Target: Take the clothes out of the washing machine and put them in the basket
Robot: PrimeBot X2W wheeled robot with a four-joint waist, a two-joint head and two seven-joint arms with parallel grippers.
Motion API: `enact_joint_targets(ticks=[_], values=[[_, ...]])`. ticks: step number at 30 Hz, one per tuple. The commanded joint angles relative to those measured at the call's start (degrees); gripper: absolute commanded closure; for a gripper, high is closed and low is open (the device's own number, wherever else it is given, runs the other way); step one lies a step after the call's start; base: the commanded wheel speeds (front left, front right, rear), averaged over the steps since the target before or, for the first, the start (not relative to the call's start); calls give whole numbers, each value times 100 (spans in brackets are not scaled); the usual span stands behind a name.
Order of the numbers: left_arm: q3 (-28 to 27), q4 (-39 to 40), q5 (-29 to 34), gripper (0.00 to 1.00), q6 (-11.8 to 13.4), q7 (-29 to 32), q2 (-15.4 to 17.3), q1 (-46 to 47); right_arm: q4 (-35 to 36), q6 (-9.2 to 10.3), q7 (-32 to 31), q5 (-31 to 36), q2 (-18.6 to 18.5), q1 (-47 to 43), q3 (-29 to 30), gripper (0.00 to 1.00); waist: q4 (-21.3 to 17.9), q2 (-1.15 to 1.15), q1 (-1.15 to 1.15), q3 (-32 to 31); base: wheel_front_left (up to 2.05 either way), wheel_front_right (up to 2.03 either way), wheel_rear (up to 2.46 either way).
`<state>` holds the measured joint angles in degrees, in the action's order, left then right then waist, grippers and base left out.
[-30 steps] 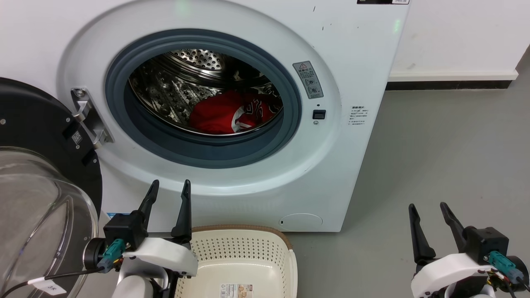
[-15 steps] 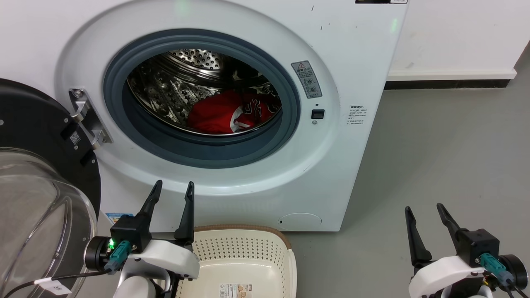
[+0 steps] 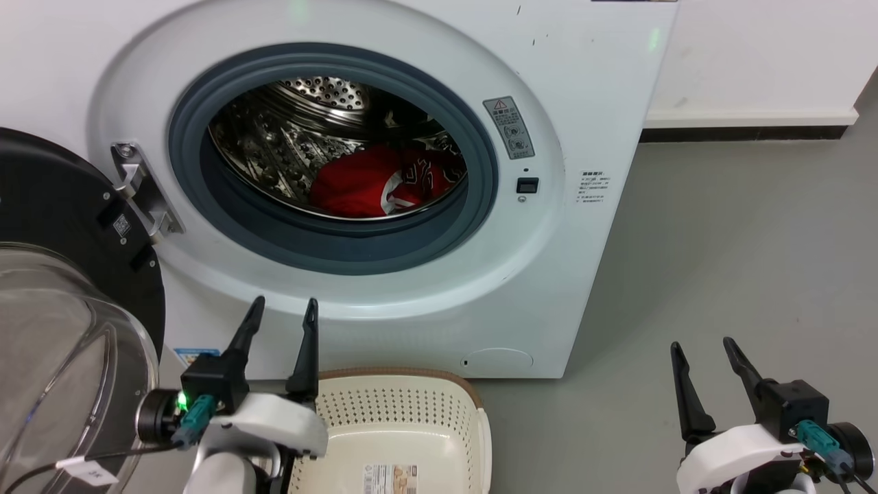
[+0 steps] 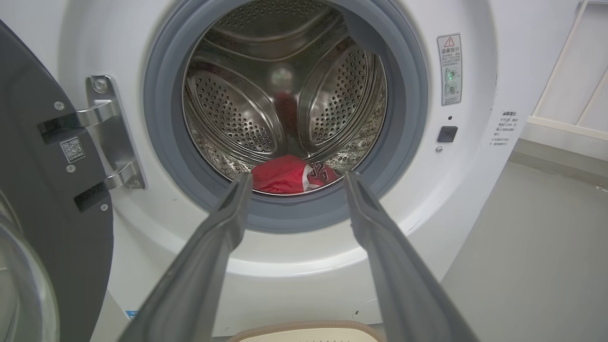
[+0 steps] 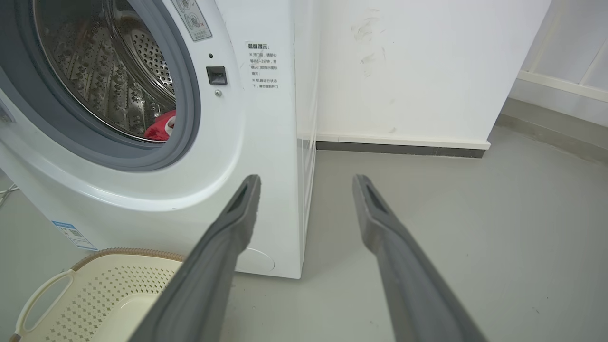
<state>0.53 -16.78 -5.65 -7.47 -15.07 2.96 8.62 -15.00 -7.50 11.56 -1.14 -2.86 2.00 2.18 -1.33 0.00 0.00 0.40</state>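
Red jersey-like fabric with white trim (image 3: 374, 185) lay low in the perforated steel drum (image 3: 288, 151) of the white front-loading machine (image 3: 590, 103), so I held my left gripper (image 3: 286, 300) spread and empty toward its grey-rimmed porthole (image 3: 343, 254), right gripper (image 3: 702, 343) parted too, cream perforated plastic basket (image 3: 398, 408) waiting below.

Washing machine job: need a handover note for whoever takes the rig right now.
Left gripper: open, empty, in front of the washing machine, below the porthole.
Right gripper: open, empty, over the floor to the machine's right.
Clothes: red garment lying at the bottom of the drum, not yet grasped.
Door: swung open to the left.
Basket: on the floor at the machine's foot, no clothes in the part that shows.
Done: door is open.
Left: reach in, grasp the garment, pull it out, drop it in the basket.
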Motion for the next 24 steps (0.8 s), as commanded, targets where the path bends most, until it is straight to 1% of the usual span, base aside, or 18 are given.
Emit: enact_joint_targets(ticks=[1,5,8,12,17,21,24], values=[[3,27,61,0,53,-15,-9,233,56,2,12,-34,-2,58,-5,0,7,0,0,136,0,0,0],[52,-2,105,0,101,-15,-10,437,156,2,65,-58,-2,190,-30,0,0,0,0,311,0,0,0],[82,-96,138,0,151,-15,-9,797,210,2,87,-106,-2,272,-75,0,-26,0,0,507,0,0,0],[16,-320,196,0,175,-15,76,1359,263,2,114,-164,-2,468,-228,0,-189,0,0,868,0,0,0],[-57,-761,283,0,191,-15,309,2152,270,3,184,-301,-1,765,-405,0,-517,0,0,1480,0,0,0],[-112,-1346,356,0,206,16,584,2896,192,3,254,-462,0,1026,-559,0,-822,0,0,1993,0,0,0],[-102,-1763,410,0,207,182,807,3442,108,3,314,-604,2,1214,-678,0,-1043,0,0,2351,0,0,0]])
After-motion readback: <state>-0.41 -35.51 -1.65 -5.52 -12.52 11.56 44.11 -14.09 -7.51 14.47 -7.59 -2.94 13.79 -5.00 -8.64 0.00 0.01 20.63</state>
